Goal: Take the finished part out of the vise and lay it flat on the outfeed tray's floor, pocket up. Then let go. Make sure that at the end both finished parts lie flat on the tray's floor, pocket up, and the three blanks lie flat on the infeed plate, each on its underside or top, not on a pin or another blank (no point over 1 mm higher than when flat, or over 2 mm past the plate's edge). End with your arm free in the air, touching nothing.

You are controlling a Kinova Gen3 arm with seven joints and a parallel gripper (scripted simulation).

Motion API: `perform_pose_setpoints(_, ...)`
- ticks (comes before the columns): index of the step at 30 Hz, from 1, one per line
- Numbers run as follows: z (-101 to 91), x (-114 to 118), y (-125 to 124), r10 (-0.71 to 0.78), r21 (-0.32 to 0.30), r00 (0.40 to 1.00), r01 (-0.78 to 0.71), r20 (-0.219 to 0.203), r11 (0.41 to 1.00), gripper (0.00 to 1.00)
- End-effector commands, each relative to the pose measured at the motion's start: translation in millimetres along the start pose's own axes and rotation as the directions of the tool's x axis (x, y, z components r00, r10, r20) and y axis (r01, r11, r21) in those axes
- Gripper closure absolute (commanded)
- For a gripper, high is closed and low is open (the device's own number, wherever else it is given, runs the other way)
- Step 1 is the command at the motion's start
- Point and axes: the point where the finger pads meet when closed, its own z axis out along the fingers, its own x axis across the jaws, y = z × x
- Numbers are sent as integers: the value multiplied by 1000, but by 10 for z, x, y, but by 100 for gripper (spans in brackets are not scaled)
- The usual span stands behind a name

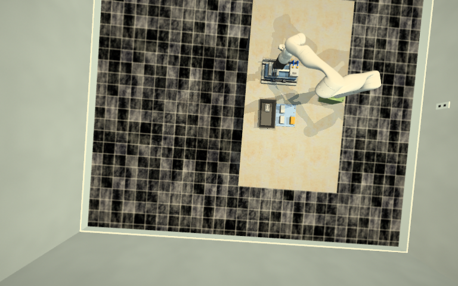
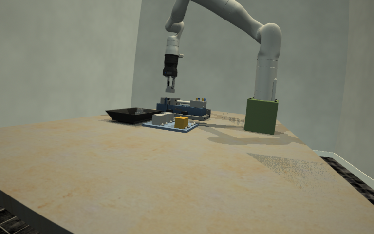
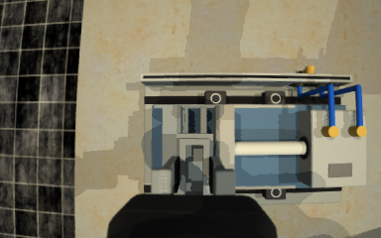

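Part (image 2: pixel 170 89), small grey block, clamped between the gripper (image 2: pixel 170 82) fingers, hanging in the air above the vise (image 2: pixel 183 108), not touching it. In the wrist view the part (image 3: pixel 197 166) sits between the two fingers, a recessed pocket showing on the face toward the camera; exact tilt can't be told. Vise below: blue body, pale rod (image 3: pixel 270 148) running toward 3 o'clock, grey end block with two yellow caps (image 3: pixel 329 131) and blue tubes (image 3: pixel 331 99) at 2 o'clock. Arm (image 2: pixel 234 13) arches over from a green base (image 2: pixel 261 115) at 3 o'clock of the vise in the exterior view. Tray (image 2: pixel 129 114), black, on the table (image 2: pixel 165 179) at 9 o'clock of the vise in the exterior view, well apart from the part; another small grey piece (image 2: pixel 139 110) lies inside it. Just beside the tray, a light blue plate (image 2: pixel 169 126) carrying grey blocks (image 2: pixel 158 118) and an orange block (image 2: pixel 181 122). From the top view the tray (image 1: pixel 267 113) lies at 6 o'clock of the vise (image 1: pixel 278 71), with the plate (image 1: pixel 285 115) at its 3 o'clock side.
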Motion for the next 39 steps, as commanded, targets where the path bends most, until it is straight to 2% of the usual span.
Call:
perform_pose_setpoints(1,-9,-44,90,-8,1,1000,8,2,1000,100)
perform_pose_setpoints(7,-10,-139,343,-9,2,1000,9,2,1000,100)
perform_pose_setpoints(13,-10,-249,706,-10,3,1000,10,2,1000,100)
perform_pose_setpoints(15,-10,-249,706,-10,3,1000,10,2,1000,100)
perform_pose_setpoints(27,-9,-408,1690,-14,4,1000,14,3,1000,100)
perform_pose_setpoints(30,-9,-418,1963,-15,4,1000,15,3,1000,100)
perform_pose_setpoints(32,-9,-418,1963,-15,4,1000,15,3,1000,100)
perform_pose_setpoints(39,-8,-389,2588,-18,3,1000,18,3,1000,100)
